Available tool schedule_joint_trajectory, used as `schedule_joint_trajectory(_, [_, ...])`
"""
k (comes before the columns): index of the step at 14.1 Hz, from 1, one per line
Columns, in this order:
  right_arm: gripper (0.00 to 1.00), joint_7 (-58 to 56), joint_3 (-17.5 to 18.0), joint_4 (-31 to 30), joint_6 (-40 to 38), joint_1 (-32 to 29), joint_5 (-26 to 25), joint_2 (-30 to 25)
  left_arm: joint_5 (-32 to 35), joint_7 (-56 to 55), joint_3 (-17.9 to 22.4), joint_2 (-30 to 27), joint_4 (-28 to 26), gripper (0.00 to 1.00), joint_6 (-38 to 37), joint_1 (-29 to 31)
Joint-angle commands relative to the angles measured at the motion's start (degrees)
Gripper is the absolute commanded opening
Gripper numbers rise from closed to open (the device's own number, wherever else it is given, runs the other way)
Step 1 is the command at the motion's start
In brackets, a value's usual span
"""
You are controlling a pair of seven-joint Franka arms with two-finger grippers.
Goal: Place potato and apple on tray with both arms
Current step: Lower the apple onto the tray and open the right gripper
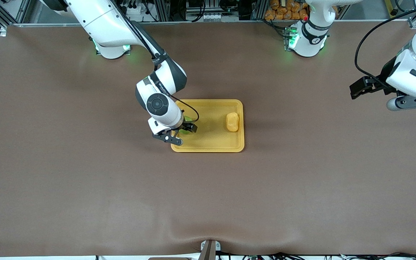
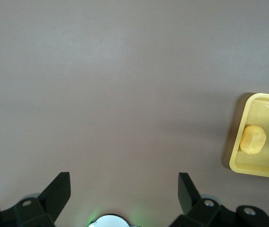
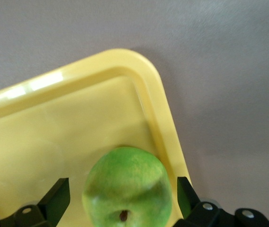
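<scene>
The right end effector (image 1: pixel 181 134) hung low over the yellow tray (image 1: pixel 211 146), its fingers spread wide on either side of the green apple (image 3: pixel 127 187) resting on the tray. The potato (image 1: pixel 232 122) lay at the tray's other end. The left end effector (image 1: pixel 360 89) waited, wide open, above bare tabletop (image 1: pixel 301 187).

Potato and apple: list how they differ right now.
The potato is yellow-orange, oblong and lumpy; the apple is light green and round with a stem dimple. The potato lies toward the left arm's end of the tray, with nothing near it; the apple sits at the right arm's end, close to the rim, between the open jaws of the right gripper. The apple looks slightly larger. Both are on the tray.
</scene>
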Motion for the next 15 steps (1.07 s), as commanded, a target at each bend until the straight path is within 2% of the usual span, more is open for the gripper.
schedule_joint_trajectory(1, [1.0,0.8,-0.7,2.7,-5.1,-0.6,0.0,-2.0,-2.1,3.9,3.0,-2.9,-2.6,1.0,-0.2,-1.0])
schedule_joint_trajectory(4, [1.0,0.6,-0.9,7.4,-9.6,-2.5,0.0,-2.1,-3.7,6.3,4.9,-4.6,-3.5,1.0,-0.2,-1.0])
schedule_joint_trajectory(7, [1.0,-0.2,-0.8,13.3,-15.6,-6.1,0.2,-2.0,-4.2,6.5,5.0,-5.6,-4.2,1.0,-0.2,-1.0])
schedule_joint_trajectory(15, [1.0,0.3,-0.9,19.9,-26.7,-13.5,0.0,-3.6,-4.0,7.6,4.4,-6.1,-4.0,1.0,-0.9,-0.7])
